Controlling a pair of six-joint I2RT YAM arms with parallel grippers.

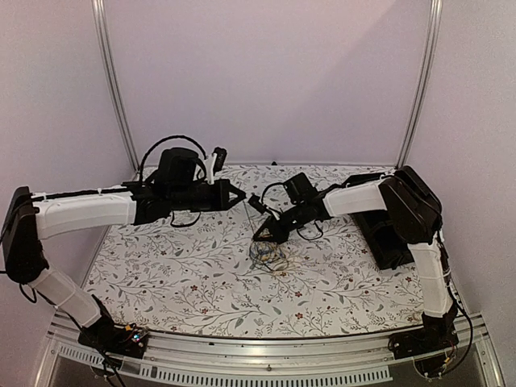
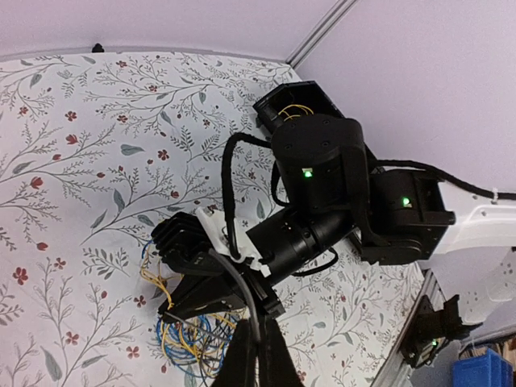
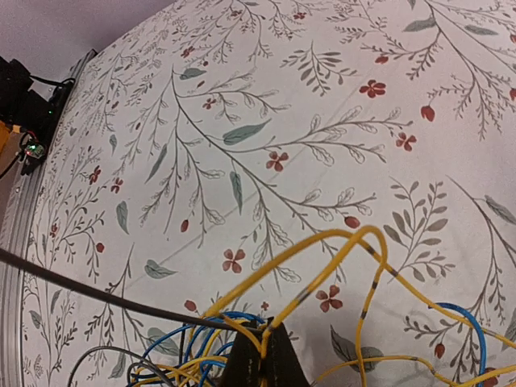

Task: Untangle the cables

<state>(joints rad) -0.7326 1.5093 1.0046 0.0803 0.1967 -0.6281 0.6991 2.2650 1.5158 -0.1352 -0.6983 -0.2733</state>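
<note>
The cables (image 1: 268,256) are a small tangle of yellow, blue and dark wires on the flowered cloth at mid-table. My right gripper (image 1: 262,234) hangs just above the tangle. In the right wrist view the right gripper (image 3: 264,334) is shut on a yellow cable (image 3: 355,242) that loops up from the tangle. My left gripper (image 1: 239,195) is up and to the left of the tangle. In the left wrist view the left gripper (image 2: 256,343) is shut on a dark grey cable (image 2: 234,282) that runs past the right gripper (image 2: 193,282) to the tangle (image 2: 185,339).
A black box (image 1: 387,234) lies at the back right of the table; it is open with yellow wire inside in the left wrist view (image 2: 298,105). A metal rail (image 1: 266,343) runs along the near edge. A blue bin (image 2: 484,375) stands beyond the table edge.
</note>
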